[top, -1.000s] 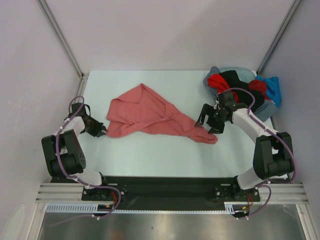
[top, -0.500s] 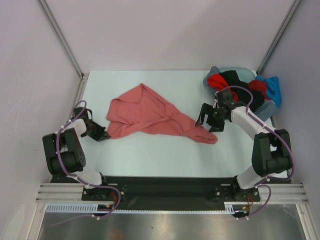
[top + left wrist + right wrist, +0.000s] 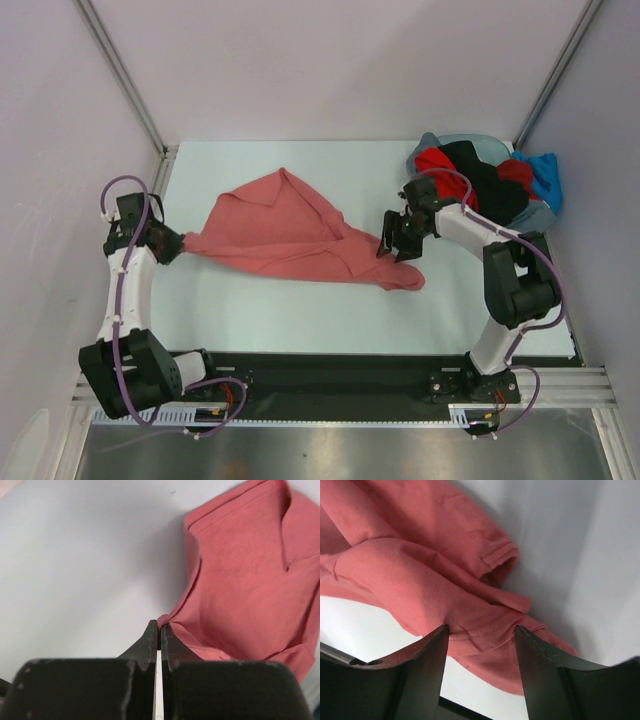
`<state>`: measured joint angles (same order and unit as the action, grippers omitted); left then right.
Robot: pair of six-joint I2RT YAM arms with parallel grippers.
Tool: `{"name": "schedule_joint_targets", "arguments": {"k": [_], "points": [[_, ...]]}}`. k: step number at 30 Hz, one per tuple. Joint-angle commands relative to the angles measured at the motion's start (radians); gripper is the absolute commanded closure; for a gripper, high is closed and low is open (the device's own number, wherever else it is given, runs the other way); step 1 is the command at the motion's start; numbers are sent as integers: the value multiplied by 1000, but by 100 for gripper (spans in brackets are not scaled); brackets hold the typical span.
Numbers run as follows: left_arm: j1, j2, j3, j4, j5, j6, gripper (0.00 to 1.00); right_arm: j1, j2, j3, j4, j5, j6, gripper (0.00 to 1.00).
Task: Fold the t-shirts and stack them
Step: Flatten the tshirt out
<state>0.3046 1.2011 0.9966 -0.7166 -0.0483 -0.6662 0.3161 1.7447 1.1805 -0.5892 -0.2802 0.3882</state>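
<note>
— Where is the salmon-red t-shirt (image 3: 285, 235)?
— Crumpled mid-desk (image 3: 300, 305), its left corner pinched in the left tool (image 3: 172, 243) near the desk's left edge.
— The right tool (image 3: 394, 243)?
— Spread, astride the shirt's right hem; open desk nearer the bases.

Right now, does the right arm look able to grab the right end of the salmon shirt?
Probably yes. The right gripper is open, its fingers straddling a bunched fold of the salmon shirt with nothing in between; the left gripper only pinches the opposite corner.
</note>
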Motion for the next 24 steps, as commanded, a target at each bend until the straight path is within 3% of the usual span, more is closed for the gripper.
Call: {"name": "schedule_joint_targets", "arguments": {"k": [1,3,6,7,12,16,19,21,23,24], "points": [[5,20,-27,-34,24,31,100,15,16,36,45,-10,17,44],[5,14,-33,-27,39,36,100,15,21,36,54,-19,26,46],[7,11,-36,-23,38,48,100,20,38,45,58,-30,31,62],[7,12,-36,-21,34,51,100,23,36,48,60,-22,28,77],[7,28,-35,-9,37,59,100,58,9,128,-68,47,-15,100],[7,54,-24,-3,34,62,99,126,-79,177,-204,33,-60,100],[7,66,-13,2,27,62,100,198,-161,128,-274,-72,-101,100],[7,78,-9,3,22,63,100,274,-206,55,-329,-225,-184,100],[7,86,-7,2,15,65,100,332,-238,2,-369,-374,-248,94],[7,84,-7,2,4,68,100,372,-285,-55,-385,-410,-276,78]]}}
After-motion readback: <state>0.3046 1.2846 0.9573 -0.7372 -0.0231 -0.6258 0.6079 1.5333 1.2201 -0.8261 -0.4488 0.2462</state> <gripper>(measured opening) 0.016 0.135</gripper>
